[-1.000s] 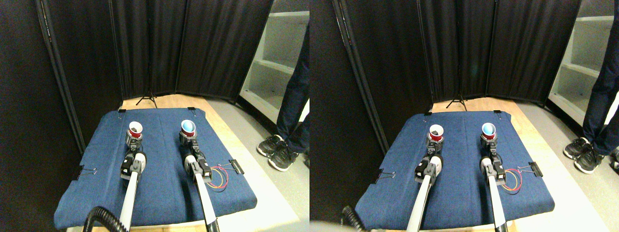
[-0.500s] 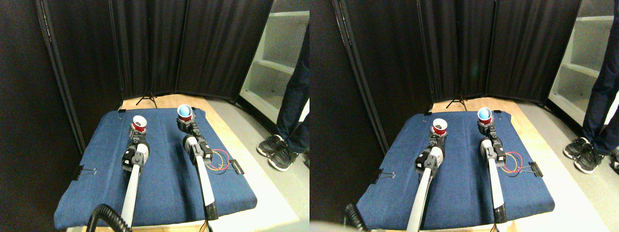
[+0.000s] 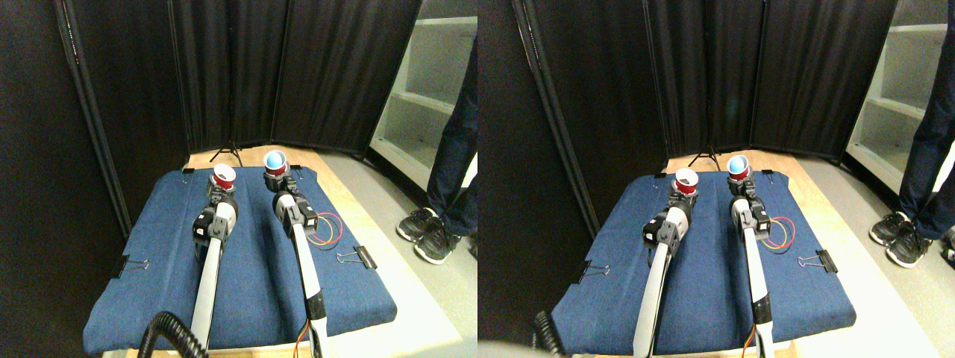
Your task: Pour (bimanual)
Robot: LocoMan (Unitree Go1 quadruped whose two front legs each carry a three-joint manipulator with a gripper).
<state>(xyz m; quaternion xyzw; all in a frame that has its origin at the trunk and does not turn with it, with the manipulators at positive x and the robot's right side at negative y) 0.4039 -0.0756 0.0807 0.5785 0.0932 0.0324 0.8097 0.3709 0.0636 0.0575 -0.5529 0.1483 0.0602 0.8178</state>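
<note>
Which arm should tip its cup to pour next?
Probably the right. Its cup is red outside, with something blue showing inside, so it seems to hold what gets poured. The left arm's cup shows only a clean white inside and looks empty. Both cups are raised side by side, close together above the blue cloth.

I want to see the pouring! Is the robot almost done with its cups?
Not yet. Picking up looks done: the left gripper holds a red cup and the right gripper a red cup with a blue inside, above the blue mat. Both cups look upright and apart, so tipping one into the other is left.
</note>
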